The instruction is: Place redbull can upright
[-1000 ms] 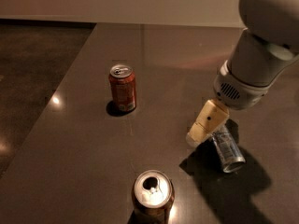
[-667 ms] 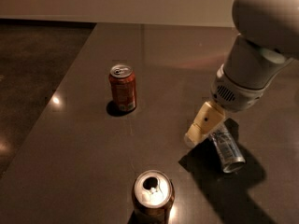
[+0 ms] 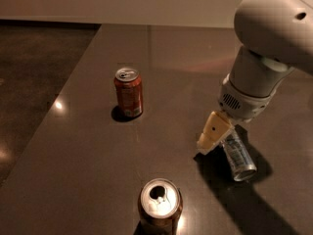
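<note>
The redbull can (image 3: pixel 238 156), slim and silver-blue, is tilted with its lower end down to the right, near the table's right side. My gripper (image 3: pixel 218 136) hangs from the big white arm (image 3: pixel 264 58) and is closing on the can's upper end. One cream finger (image 3: pixel 212 132) shows in front of the can; the other is hidden behind it. A dark shadow lies under the can on the table (image 3: pixel 161 106).
A red-orange soda can (image 3: pixel 128 92) stands upright at the table's middle left. A brownish can with a wide silver open top (image 3: pixel 160 204) stands near the front edge. The table's left edge runs diagonally, with dark floor (image 3: pixel 34 82) beyond it.
The arm's upper part has shifted slightly left. The gripper and the can have stayed almost in place.
</note>
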Action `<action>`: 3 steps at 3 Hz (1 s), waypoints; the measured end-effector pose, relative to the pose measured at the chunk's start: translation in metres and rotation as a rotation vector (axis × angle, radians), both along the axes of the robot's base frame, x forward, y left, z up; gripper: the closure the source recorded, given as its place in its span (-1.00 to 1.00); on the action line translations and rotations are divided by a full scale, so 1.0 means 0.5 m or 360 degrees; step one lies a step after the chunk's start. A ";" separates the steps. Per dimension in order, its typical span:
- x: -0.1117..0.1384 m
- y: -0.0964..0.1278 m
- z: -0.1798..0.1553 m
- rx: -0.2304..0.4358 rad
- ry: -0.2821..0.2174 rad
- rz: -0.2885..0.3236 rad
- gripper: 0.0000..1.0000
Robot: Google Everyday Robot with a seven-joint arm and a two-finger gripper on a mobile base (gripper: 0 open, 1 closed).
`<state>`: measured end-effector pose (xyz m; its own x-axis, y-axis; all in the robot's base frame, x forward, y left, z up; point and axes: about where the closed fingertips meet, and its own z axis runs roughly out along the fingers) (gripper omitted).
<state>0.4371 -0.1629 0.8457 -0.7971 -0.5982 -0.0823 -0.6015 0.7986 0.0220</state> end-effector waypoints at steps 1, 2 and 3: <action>0.004 -0.003 -0.006 -0.0005 0.0010 -0.0007 -0.16; 0.006 0.003 -0.001 0.0004 0.0020 0.0039 0.30; 0.007 0.031 0.039 0.0051 -0.0070 0.0230 0.92</action>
<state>0.4407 -0.1472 0.8652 -0.6981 -0.7030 -0.1358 -0.7112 0.7028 0.0172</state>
